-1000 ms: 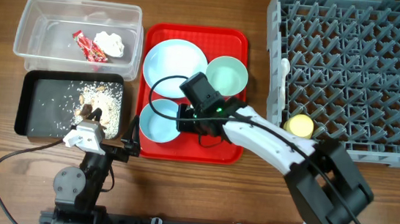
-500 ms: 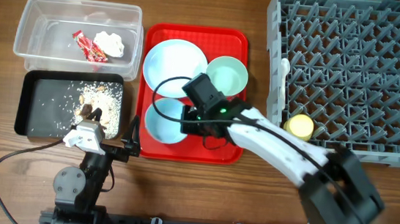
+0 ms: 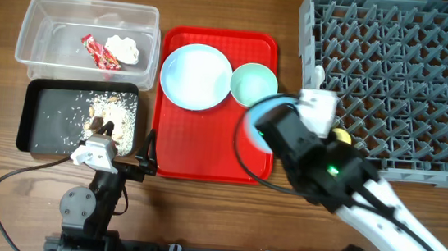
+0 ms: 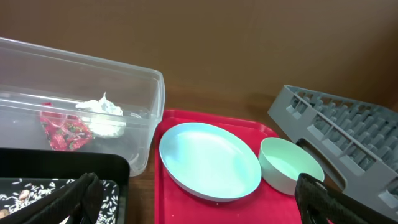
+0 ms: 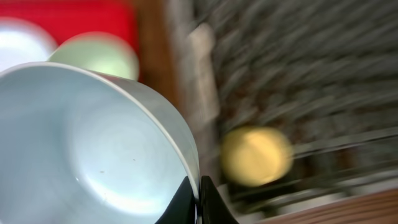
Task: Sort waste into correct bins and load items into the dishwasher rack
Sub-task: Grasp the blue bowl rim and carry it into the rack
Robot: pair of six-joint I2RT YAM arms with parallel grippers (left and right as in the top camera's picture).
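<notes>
My right gripper (image 3: 268, 131) is shut on the rim of the pale blue bowl (image 3: 248, 136) and holds it above the red tray's right edge, near the grey rack (image 3: 402, 77). In the right wrist view the fingers (image 5: 199, 198) pinch the bowl's rim (image 5: 93, 143). The yellow-green cup (image 3: 340, 137) sits in the rack's near left corner. The pale blue plate (image 3: 196, 76) and the light green bowl (image 3: 254, 85) stay on the red tray. My left gripper (image 4: 193, 205) is open and empty, well above the table's front. The fork is out of view; the white spoon is at the rack's left edge.
The clear tub (image 3: 53, 18) holds the red wrapper (image 3: 99, 52) and the white tissue (image 3: 123, 47). The black tray (image 3: 43, 116) holds beige food scraps (image 3: 113, 119). The red tray (image 3: 197, 152) lies between the bins and the rack.
My right gripper has lifted the pale blue bowl off the front left of the red tray and carried it right, towards the rack. The left arm has not moved.
</notes>
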